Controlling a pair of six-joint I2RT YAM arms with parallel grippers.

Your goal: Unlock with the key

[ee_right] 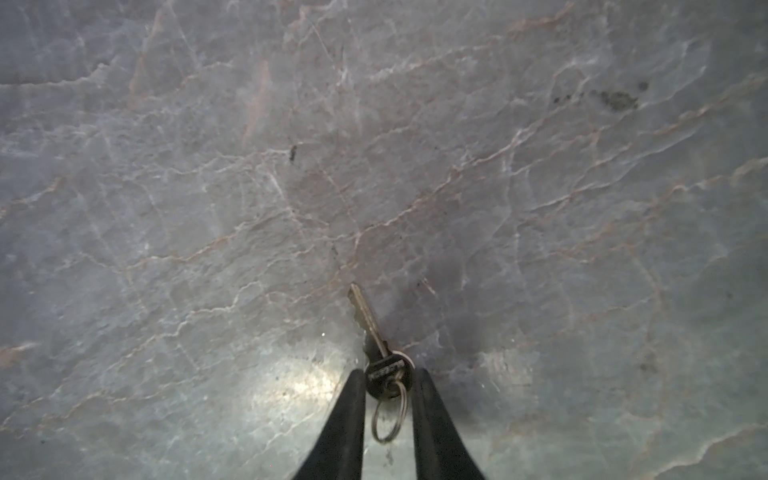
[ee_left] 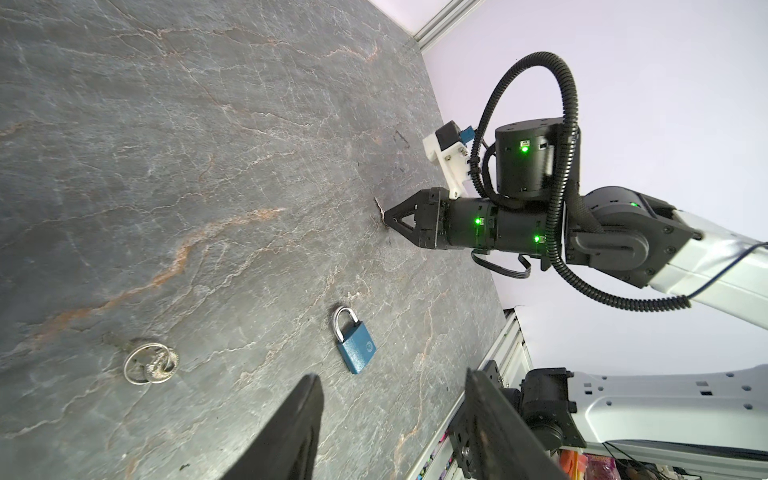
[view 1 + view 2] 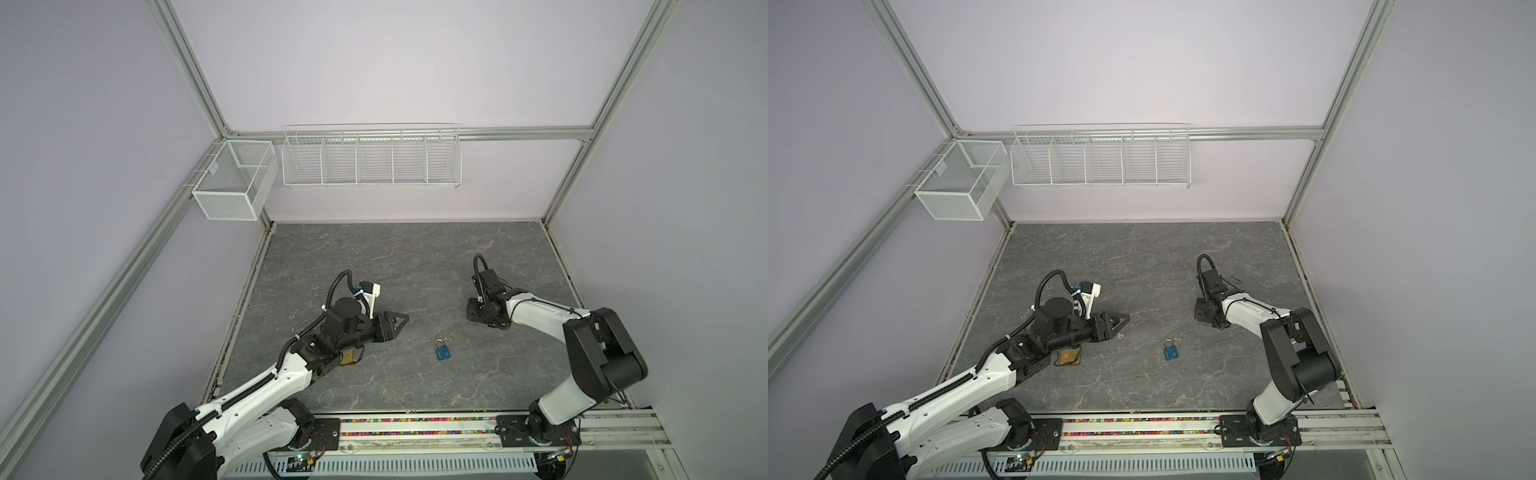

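The key [image 1: 367, 318] has a black head and a small split ring, and its silver blade points away over the stone table. My right gripper [image 1: 388, 380] is closing on the key's head, one finger on each side. It stands low over the table's right half [image 3: 473, 316] [image 3: 1200, 312]. A blue padlock [image 3: 443, 353] [image 3: 1171, 353] [image 2: 355, 348] with a closed silver shackle lies flat mid-table, apart from both grippers. To the padlock's left, my left gripper [image 2: 395, 401] [image 3: 400, 321] [image 3: 1121, 320] hovers open with nothing in it.
A loose metal ring [image 2: 150, 365] [image 3: 1120, 336] lies on the table near the left gripper. A brass-coloured object [image 3: 347, 357] [image 3: 1069, 356] sits partly hidden under the left arm. White wire baskets [image 3: 370, 160] hang on the back wall. The arms' base rail [image 3: 415, 430] runs along the front edge.
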